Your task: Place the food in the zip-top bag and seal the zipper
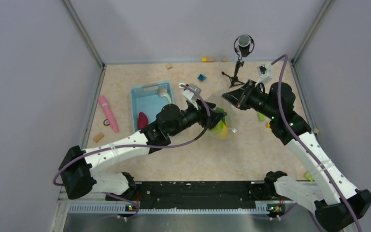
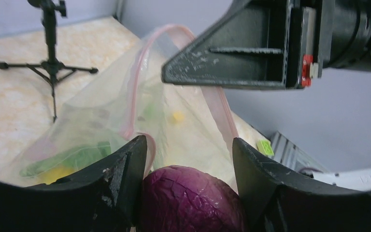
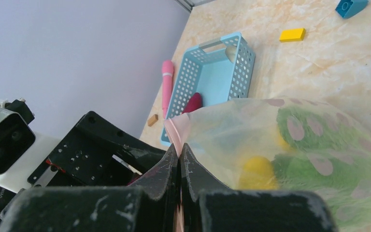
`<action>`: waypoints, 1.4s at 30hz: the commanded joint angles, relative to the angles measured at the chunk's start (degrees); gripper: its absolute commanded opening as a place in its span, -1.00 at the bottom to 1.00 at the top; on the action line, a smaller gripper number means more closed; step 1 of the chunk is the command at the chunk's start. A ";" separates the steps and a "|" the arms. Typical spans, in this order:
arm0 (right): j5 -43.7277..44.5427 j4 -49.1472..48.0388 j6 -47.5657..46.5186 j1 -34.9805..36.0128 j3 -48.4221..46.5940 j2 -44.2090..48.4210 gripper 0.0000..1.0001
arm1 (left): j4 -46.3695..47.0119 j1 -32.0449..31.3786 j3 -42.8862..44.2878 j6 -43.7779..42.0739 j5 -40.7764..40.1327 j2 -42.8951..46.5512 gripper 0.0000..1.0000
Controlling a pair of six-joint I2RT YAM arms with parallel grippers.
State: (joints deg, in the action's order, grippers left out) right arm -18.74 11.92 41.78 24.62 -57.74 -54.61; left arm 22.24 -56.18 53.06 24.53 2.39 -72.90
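Observation:
The clear zip-top bag (image 1: 221,126) lies at the table's middle, its mouth held up and open. Inside are leafy green lettuce (image 3: 319,145) and a yellow citrus (image 3: 256,171). My right gripper (image 3: 179,147) is shut on the pink-red zipper strip (image 3: 175,129) at the bag's upper edge, and it shows in the top view (image 1: 234,99). My left gripper (image 2: 188,145) is shut on a red-purple cabbage-like piece (image 2: 188,198), right at the bag's mouth, with the zipper (image 2: 135,82) looping ahead of it. In the top view the left gripper (image 1: 217,118) is at the bag's left edge.
A light blue basket (image 1: 150,99) stands left of the bag, with a dark red piece (image 1: 142,120) and a white thing (image 1: 164,92) in it. A pink stick (image 1: 108,112) lies further left. A small black tripod (image 1: 239,63) stands at the back. Small blocks (image 1: 201,77) are scattered about.

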 commanded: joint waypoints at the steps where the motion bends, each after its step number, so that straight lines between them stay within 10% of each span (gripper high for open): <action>1: -0.31 -5.77 4.37 0.10 -0.73 0.99 -1.00 | 11.77 -0.72 0.00 -2.52 -6.15 0.85 -1.00; 25: 3.94 -8.84 16.88 -0.09 2.22 5.71 -1.00 | 31.38 -3.24 -3.77 -6.17 -16.29 -9.63 -1.00; 33: 3.01 -7.87 16.05 -0.14 0.74 5.97 -1.00 | 29.86 -3.69 -3.87 -6.14 -17.30 -10.16 0.52; 42: 3.27 -7.86 15.29 -0.28 0.53 6.46 -1.00 | 25.83 -3.84 -3.40 -4.89 -16.63 -8.87 0.98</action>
State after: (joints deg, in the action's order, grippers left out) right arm -14.59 10.85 56.60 24.51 -53.63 -50.63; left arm 52.51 -59.29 49.74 19.62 -15.94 -82.15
